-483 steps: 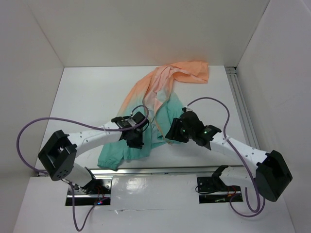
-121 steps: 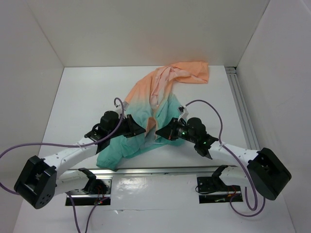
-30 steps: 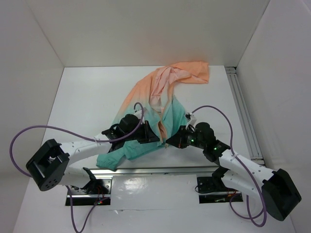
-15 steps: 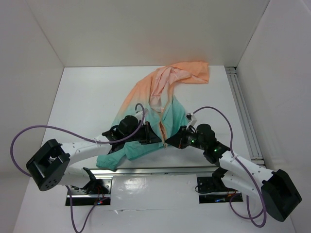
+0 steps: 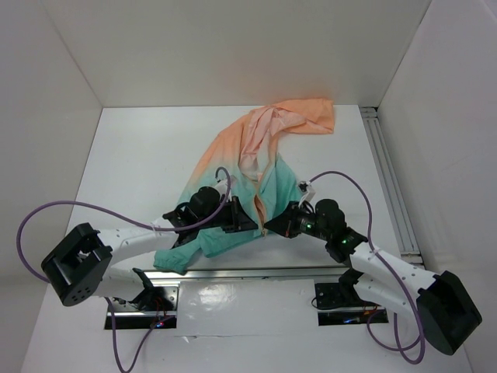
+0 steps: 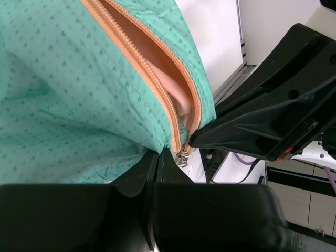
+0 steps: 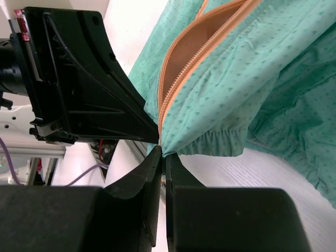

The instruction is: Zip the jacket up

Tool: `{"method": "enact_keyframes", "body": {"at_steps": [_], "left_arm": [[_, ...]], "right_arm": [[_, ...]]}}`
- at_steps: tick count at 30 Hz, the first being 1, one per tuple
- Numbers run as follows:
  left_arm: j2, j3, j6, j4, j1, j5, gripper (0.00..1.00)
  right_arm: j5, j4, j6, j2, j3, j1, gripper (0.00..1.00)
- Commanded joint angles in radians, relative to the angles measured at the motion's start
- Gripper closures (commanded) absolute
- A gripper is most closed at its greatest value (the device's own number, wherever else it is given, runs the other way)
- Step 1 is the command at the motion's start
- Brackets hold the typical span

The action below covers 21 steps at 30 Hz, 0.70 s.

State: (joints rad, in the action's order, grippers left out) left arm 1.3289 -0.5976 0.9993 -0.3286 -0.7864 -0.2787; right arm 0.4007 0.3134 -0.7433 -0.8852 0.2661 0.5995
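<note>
The jacket [image 5: 256, 148] lies spread on the white table, peach-orange at the far end and teal towards me. Its orange front zipper [image 5: 262, 203] stands open as a narrow slit. My left gripper [image 5: 250, 224] and right gripper [image 5: 270, 228] meet tip to tip at the zipper's lower end. In the left wrist view my left gripper [image 6: 158, 153] is shut on teal fabric beside the metal slider [image 6: 182, 156]. In the right wrist view my right gripper [image 7: 163, 151] is shut on the gathered teal hem [image 7: 210, 142] under the zipper [image 7: 173, 79].
White walls enclose the table on three sides. An aluminium rail [image 5: 388, 179] runs along the right side and another [image 5: 248, 272] along the front edge. Purple cables [image 5: 70, 210] loop off both arms. A teal sleeve [image 5: 175, 252] lies bunched near the front edge.
Since the earliest frames both grippers have come together at the zipper's lower end. Over the last second the arms and the jacket have barely shifted.
</note>
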Motion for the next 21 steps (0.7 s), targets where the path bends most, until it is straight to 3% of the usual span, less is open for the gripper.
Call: {"method": "enact_keyframes", "body": {"at_steps": [1,21], "left_arm": [[-0.031,0.015,0.004,-0.073,-0.005,-0.030,1.00],[-0.030,0.025,-0.007,-0.147,-0.005,-0.122,1.00]], "right_arm": [[0.015,0.124,-0.024,0.008,-0.030,-0.009,1.00],[0.248,0.454,-0.169,-0.021,-0.173,-0.144,1.00]]}}
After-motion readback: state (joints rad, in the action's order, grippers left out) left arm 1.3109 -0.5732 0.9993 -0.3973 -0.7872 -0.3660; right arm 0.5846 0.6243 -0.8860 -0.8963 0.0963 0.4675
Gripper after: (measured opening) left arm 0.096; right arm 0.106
